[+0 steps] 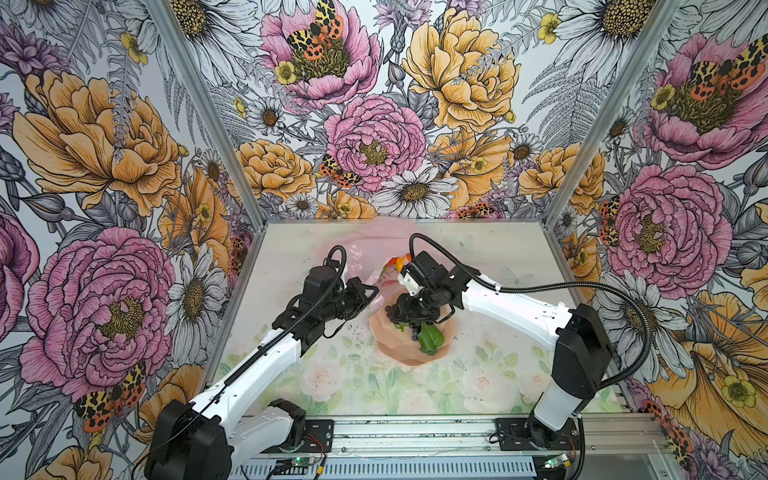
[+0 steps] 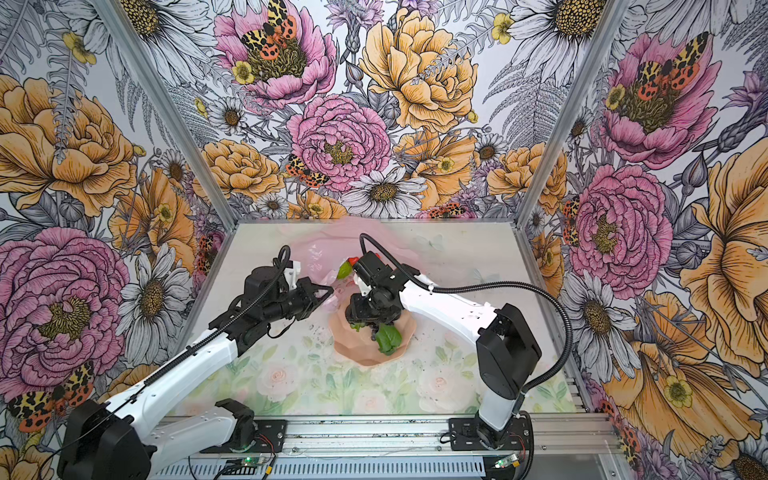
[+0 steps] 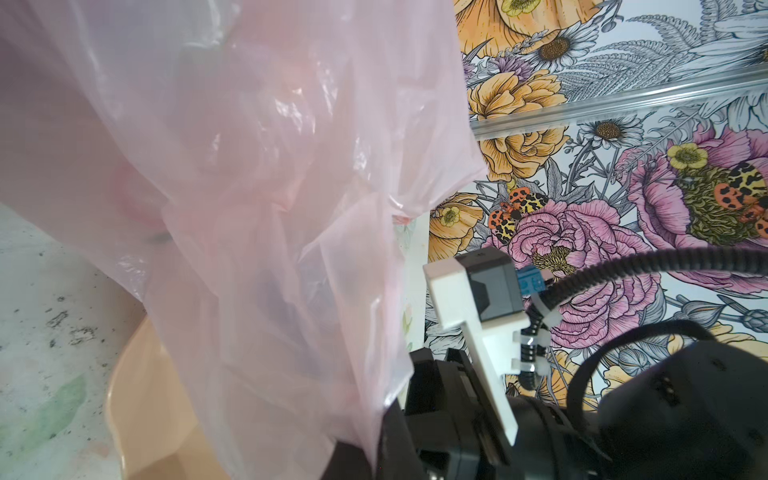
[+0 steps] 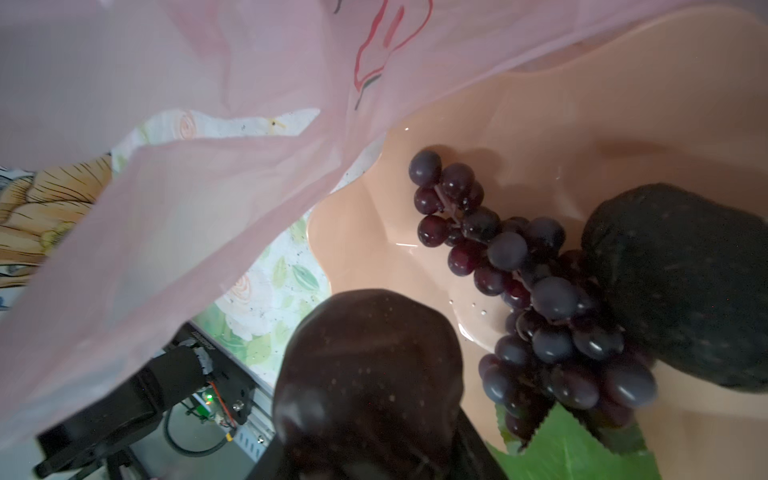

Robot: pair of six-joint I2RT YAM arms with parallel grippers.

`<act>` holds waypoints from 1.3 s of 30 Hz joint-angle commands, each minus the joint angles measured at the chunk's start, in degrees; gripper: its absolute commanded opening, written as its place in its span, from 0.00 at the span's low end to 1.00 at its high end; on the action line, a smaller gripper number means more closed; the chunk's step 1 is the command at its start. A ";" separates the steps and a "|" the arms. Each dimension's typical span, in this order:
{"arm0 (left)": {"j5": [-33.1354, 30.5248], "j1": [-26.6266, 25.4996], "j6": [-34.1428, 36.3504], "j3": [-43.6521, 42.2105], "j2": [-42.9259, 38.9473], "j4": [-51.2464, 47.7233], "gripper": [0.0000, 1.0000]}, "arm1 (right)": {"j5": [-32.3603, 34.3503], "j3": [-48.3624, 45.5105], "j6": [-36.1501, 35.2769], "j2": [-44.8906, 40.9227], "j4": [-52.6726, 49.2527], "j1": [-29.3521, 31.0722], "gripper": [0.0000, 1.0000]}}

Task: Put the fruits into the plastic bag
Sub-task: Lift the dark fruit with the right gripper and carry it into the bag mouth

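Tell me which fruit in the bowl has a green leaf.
The bunch of purple grapes, lying in the peach bowl: a jagged green leaf sticks out at its end. The dark bumpy fruit beside it has no leaf.

Both top views high up, looking down on the same table (image 1: 478,374), wrist views very near bag (image 3: 257,174) and grapes (image 4: 515,266).

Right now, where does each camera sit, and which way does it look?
Top views: high at the front, looking down at the table; both arms show, left gripper pinching the bag.
Left wrist: on the left arm, facing the bag; right arm's wrist shows.
Right wrist: on the right arm, facing grapes; left arm's base shows.
Shared: bag and bowl everywhere.
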 commanded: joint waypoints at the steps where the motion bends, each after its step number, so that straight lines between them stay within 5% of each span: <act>1: -0.31 -0.34 -0.17 0.67 0.09 0.80 0.00 | -5.02 -1.20 4.43 -3.31 5.20 -1.80 0.34; 14: -0.56 -0.58 -0.09 2.06 1.69 1.14 0.00 | -11.52 -6.11 13.55 -6.00 16.32 -8.00 0.33; 22: -0.62 -1.22 -0.17 2.87 2.79 1.46 0.00 | -10.05 -10.59 24.61 -5.08 27.40 -11.51 0.33; 39: 1.15 -2.02 0.18 3.89 4.29 1.26 0.00 | -3.64 -4.93 37.57 10.40 40.59 -12.46 0.32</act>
